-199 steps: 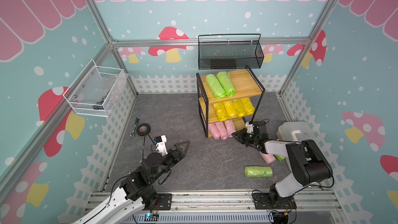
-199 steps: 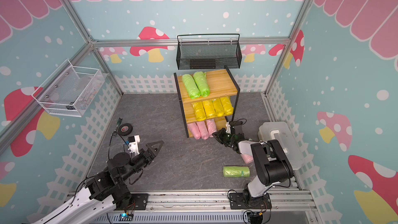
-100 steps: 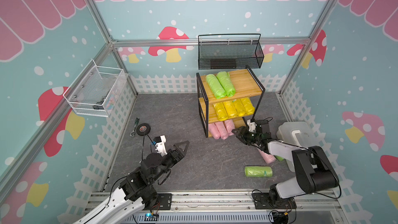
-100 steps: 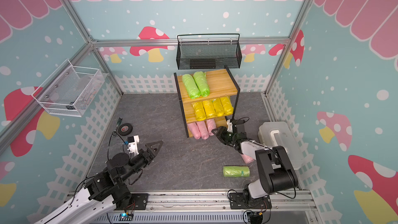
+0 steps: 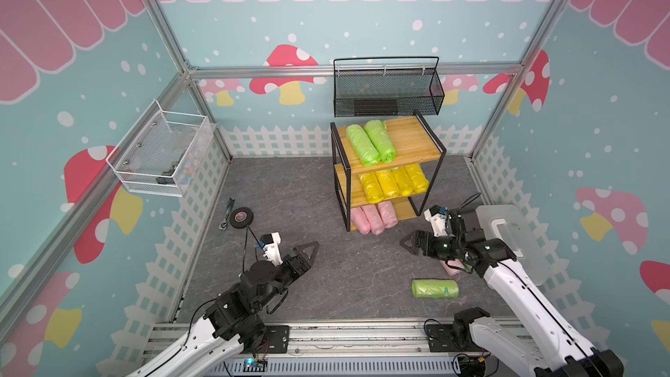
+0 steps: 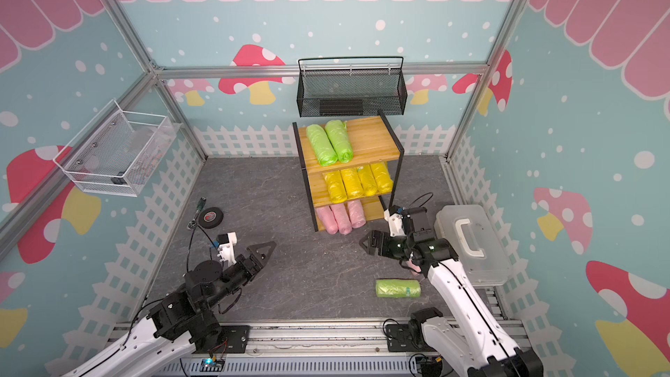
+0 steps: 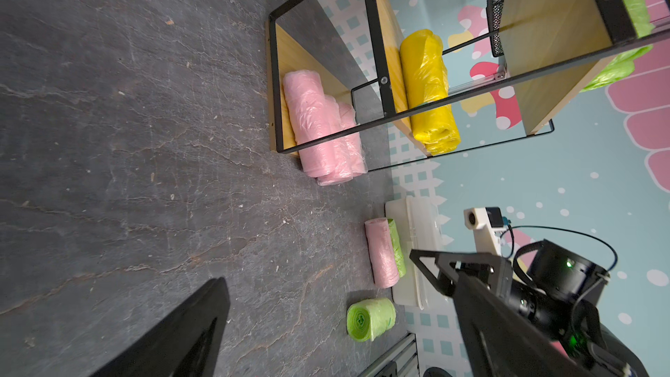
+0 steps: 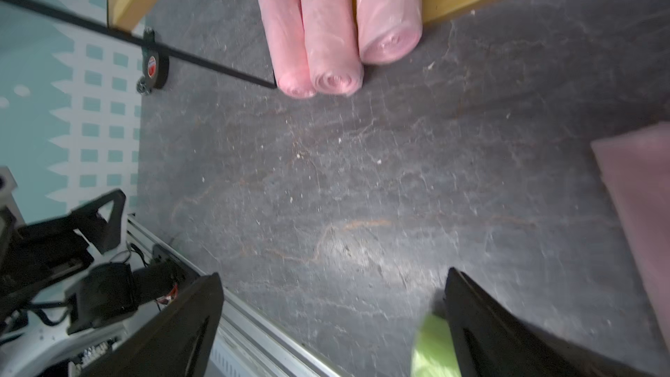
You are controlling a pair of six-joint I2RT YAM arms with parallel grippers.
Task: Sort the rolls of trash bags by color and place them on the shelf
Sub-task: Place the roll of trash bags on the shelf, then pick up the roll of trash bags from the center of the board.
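Note:
The shelf (image 5: pixel 413 139) stands at the back in both top views. Its top board carries two green rolls (image 5: pixel 369 143), the middle board several yellow rolls (image 5: pixel 393 183), and the bottom board three pink rolls (image 5: pixel 373 217) lying side by side (image 8: pixel 326 30). One green roll (image 5: pixel 435 288) lies loose on the floor. A pink roll (image 7: pixel 380 255) lies beside another green roll (image 7: pixel 397 248), under my right arm. My right gripper (image 5: pixel 409 244) hovers open in front of the bottom board, holding nothing (image 8: pixel 333 320). My left gripper (image 5: pixel 308 250) is open and empty over the middle floor.
A black mesh basket (image 5: pixel 388 92) hangs on the back wall above the shelf. A white wire basket (image 5: pixel 159 154) hangs on the left wall. A black tape roll (image 5: pixel 241 217) and a ratchet (image 5: pixel 226 212) lie at the left. A translucent lidded box (image 5: pixel 507 233) sits at the right.
My right gripper has gone from shut to open and has drawn back a little from the shelf's bottom board toward the front. The left arm has not moved.

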